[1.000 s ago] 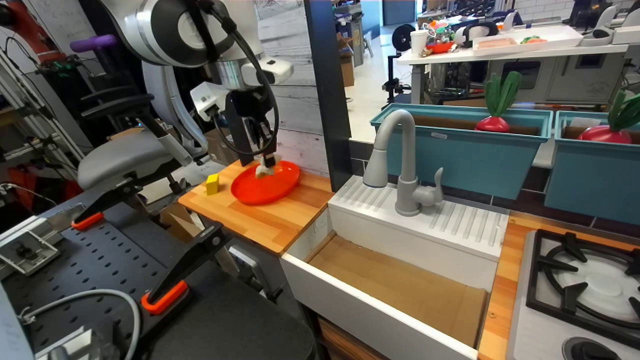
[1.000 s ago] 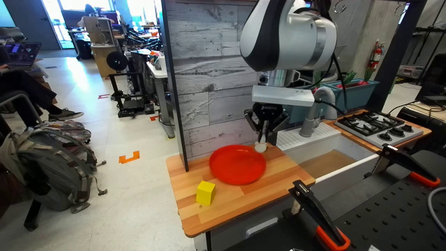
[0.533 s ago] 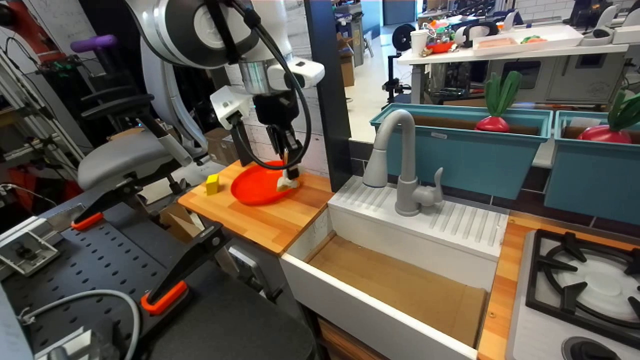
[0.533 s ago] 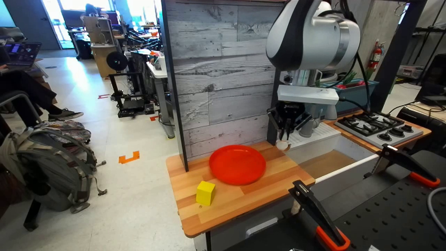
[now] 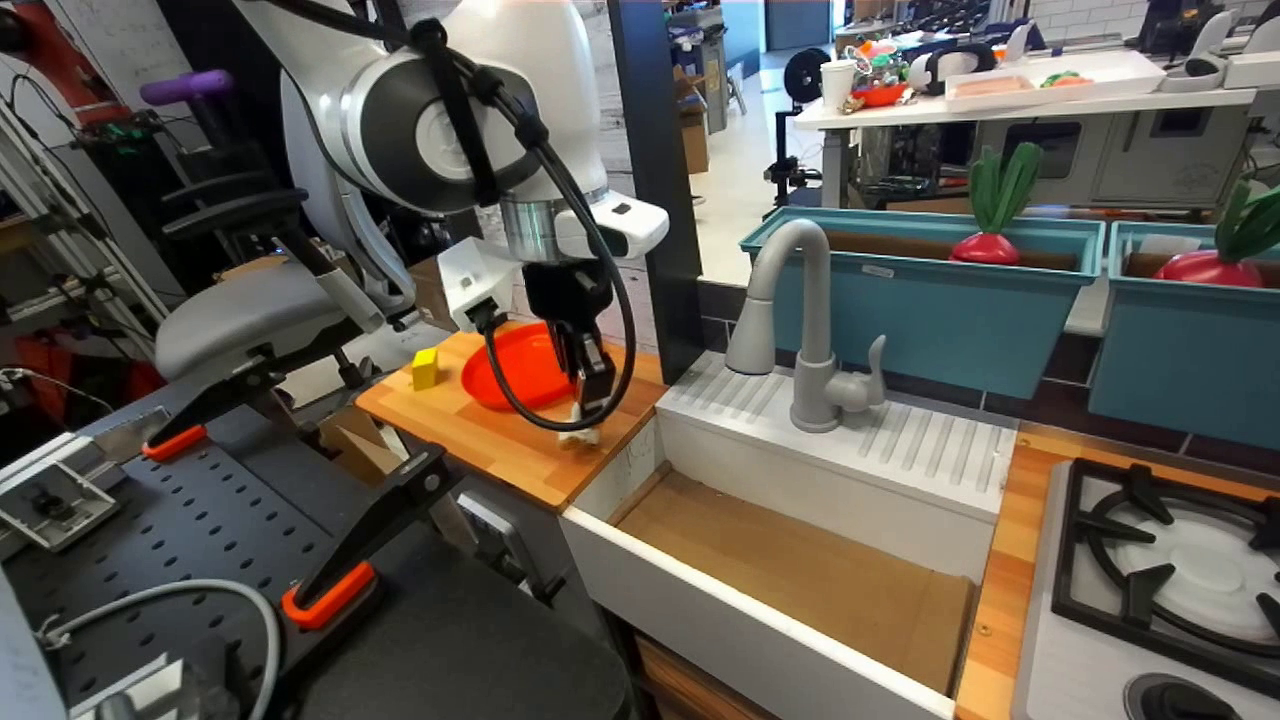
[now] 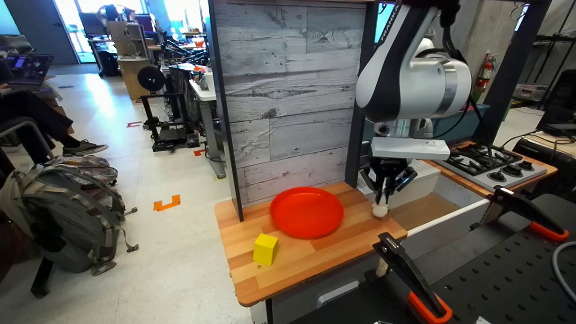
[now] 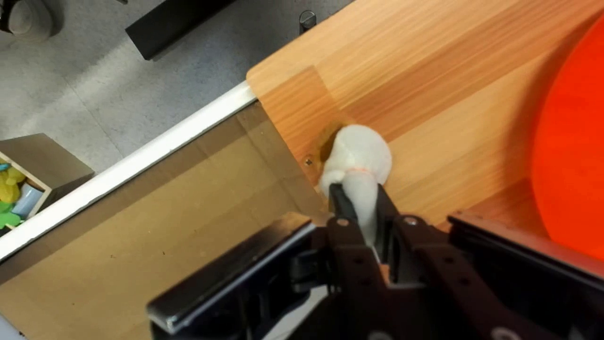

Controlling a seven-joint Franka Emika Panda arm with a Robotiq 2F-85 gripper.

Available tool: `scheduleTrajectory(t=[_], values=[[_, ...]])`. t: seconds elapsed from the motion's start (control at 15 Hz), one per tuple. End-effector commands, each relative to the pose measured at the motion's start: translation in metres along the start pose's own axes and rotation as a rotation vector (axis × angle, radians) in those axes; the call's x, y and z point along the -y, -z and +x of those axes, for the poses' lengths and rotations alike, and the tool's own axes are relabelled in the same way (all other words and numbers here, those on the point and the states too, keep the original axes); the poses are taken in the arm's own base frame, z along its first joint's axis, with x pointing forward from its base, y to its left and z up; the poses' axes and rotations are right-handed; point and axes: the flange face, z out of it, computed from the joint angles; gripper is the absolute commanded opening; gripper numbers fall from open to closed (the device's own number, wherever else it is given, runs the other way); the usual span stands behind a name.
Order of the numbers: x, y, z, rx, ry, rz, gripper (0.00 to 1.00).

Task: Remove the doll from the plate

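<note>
Currently the gripper (image 7: 361, 199) pinches the cream-white doll (image 7: 362, 148) between 2 fingers (image 7: 388, 208) over the wooden counter (image 6: 310, 261), clear of the orange-red plate (image 6: 307, 213).

The arm (image 5: 550, 90) is white and black, with a silver ring (image 6: 449, 87) at three o'clock on its fat joint (image 6: 423, 87) in an exterior view and the letters FRANKA (image 6: 390, 22) up at eleven. A black cable (image 5: 627, 310) (bendy like a noodle) makes a loop. The hand (image 7: 362, 196) is black, with little round screws (image 7: 411, 221) on its fingers (image 7: 347, 238).
</note>
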Motion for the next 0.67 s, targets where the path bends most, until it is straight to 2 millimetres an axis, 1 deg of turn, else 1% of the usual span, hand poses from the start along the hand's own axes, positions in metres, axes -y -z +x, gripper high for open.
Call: scheduleTrajectory(t=[0.0, 0.2, 0.27, 0.33, 0.4, 0.6], values=[[0.008, -0.007, 0.003, 0.009, 0.019, -0.005, 0.03], [0.018, -0.008, 0.002, 0.003, 0.032, -0.004, 0.03], [0.021, -0.007, 0.001, 0.005, 0.034, -0.007, 0.36], [0.022, -0.006, 0.001, 0.001, 0.034, -0.006, 0.40], [0.024, -0.005, 0.001, 0.003, 0.030, 0.000, 0.45], [0.025, 0.000, 0.004, -0.019, 0.018, 0.009, 0.68]])
